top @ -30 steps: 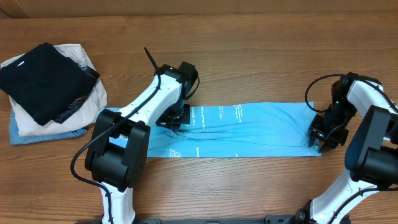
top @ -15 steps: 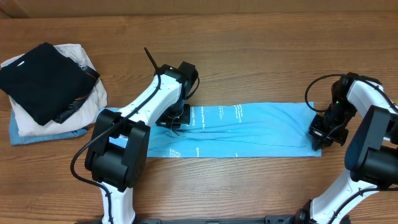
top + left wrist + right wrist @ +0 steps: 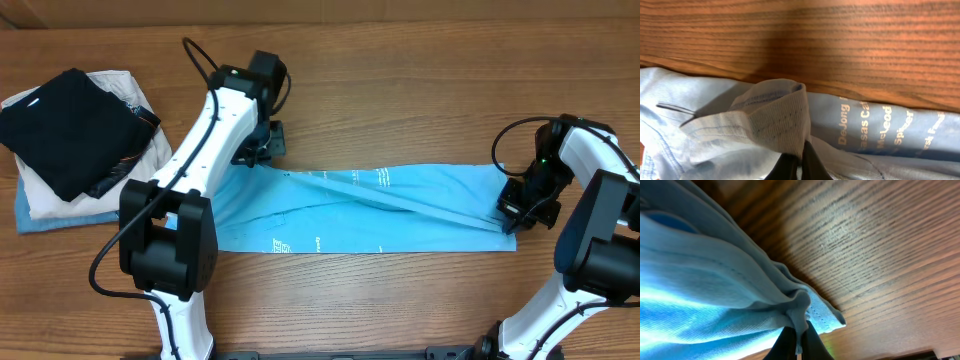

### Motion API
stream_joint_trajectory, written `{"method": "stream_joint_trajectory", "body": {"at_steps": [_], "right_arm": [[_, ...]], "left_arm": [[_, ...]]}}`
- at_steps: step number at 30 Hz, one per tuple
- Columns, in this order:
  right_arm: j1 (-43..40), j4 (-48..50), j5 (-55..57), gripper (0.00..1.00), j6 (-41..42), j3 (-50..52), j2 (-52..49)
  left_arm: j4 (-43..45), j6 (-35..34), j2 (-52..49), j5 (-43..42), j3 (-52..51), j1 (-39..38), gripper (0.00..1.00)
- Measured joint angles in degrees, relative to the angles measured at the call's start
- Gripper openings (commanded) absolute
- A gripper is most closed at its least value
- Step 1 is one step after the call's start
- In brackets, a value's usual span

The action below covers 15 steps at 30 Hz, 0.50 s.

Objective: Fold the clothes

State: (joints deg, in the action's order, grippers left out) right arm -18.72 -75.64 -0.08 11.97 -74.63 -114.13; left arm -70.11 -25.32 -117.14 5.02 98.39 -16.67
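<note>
Farther up-table, left hand (image 3: 262,152) with T-shirt (image 3: 400,210).

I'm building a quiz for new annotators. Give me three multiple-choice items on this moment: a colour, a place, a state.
1. The T-shirt is: A) red; B) light blue; C) green.
2. The black folded garment lies: A) atop the cream folded garment; B) on the T-shirt; C) in a gripper.
3. The right gripper is: A) wide open; B) shut on the T-shirt's end; C) off-camera.
Key: 1B, seen overhead; 2A, black covers cream; 3B, its wrist view shows fabric pinched.
</note>
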Motion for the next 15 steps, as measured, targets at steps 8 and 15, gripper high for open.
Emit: {"method": "stream_joint_trajectory", "body": {"at_steps": [8,15], "right_arm": [[0.00,-1.18,-2.51,0.04,-0.07,-6.82,0.00],[0.02,-1.86,-6.21,0.04,-1.25,-17.73,0.00]], "left_arm": [[-0.57,0.00,0.00,0.00,0.17,0.15,0.04],[-0.15,0.00,0.00,0.00,0.35,0.15,0.04]]}}
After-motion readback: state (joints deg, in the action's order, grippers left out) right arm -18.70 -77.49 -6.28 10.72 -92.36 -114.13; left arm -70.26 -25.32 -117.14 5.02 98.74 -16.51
